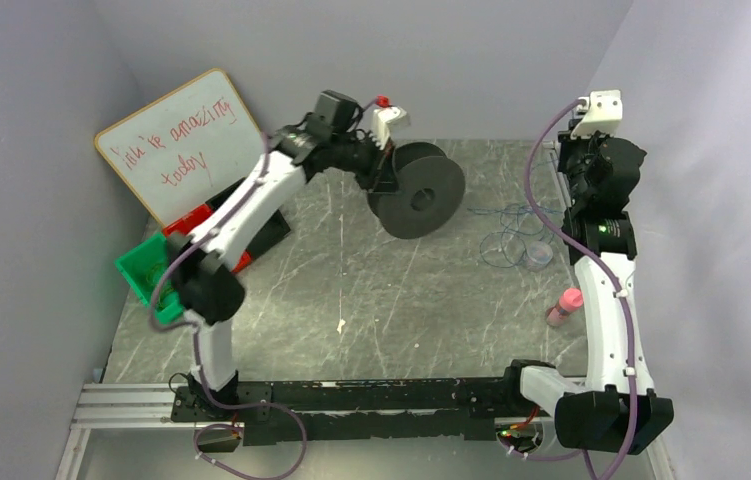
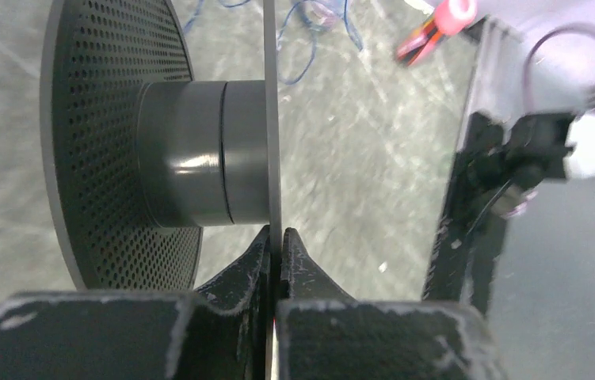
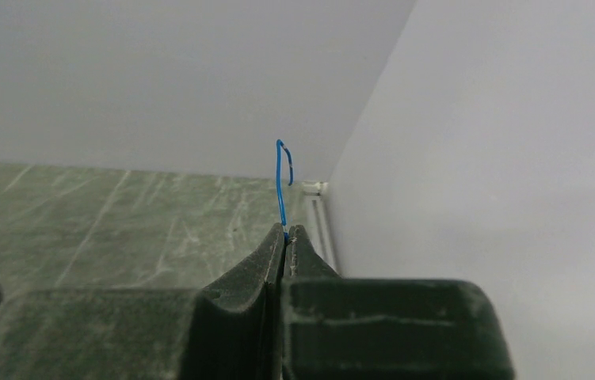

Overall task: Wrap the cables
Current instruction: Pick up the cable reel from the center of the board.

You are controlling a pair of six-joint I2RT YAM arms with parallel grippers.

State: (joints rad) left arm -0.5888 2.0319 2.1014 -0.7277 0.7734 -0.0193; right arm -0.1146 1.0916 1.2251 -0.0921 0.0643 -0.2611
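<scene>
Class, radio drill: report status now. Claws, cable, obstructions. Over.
Left claw shut on black spool flange. Right claw shut on blue wire end. Rest of wire loose on table; pink bottle stands nearby, apart.

Robot lab bench (image 1: 371, 300), partitions (image 1: 21, 250), whiteboard (image 1: 183, 140)

High overview, two close wrist views

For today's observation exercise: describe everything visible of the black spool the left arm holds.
The spool is matt black plastic by its look: two round flanges joined by a smooth, bare hub. One flange is perforated. It is tilted, near the table's back, and the left jaws are shut on the other flange's thin rim. Whether it rests on the table is unclear.
</scene>
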